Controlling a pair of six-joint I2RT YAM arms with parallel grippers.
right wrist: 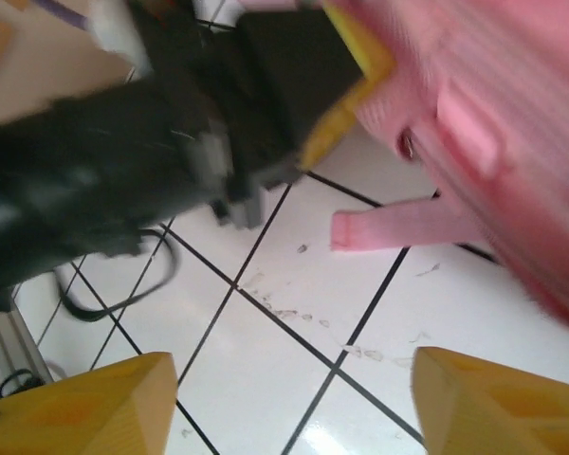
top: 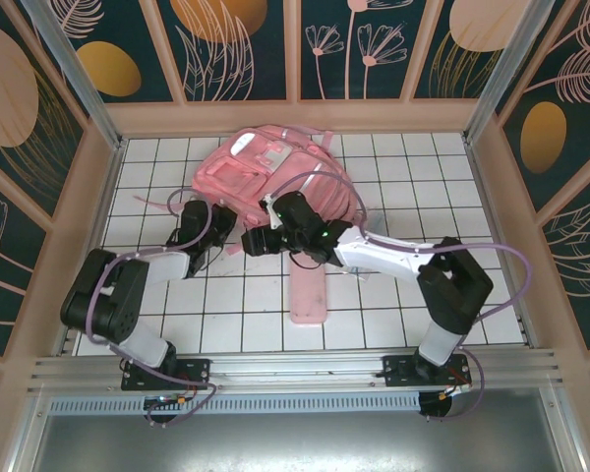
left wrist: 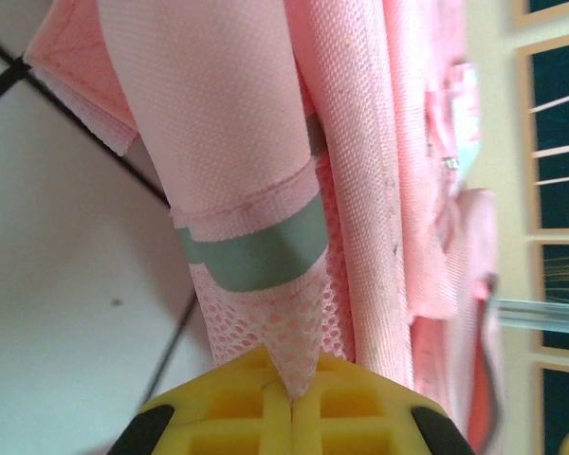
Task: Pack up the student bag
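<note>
Left claw clamped on student bag, right claw open, angled down at table

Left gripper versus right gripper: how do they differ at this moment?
The left gripper is shut, its fingers pinching a mesh flap of the student bag; the right gripper stands open with nothing between its fingers. The left gripper touches the student bag; the right gripper hangs above bare table tiles beside it. Both have yellow fingers.
</note>
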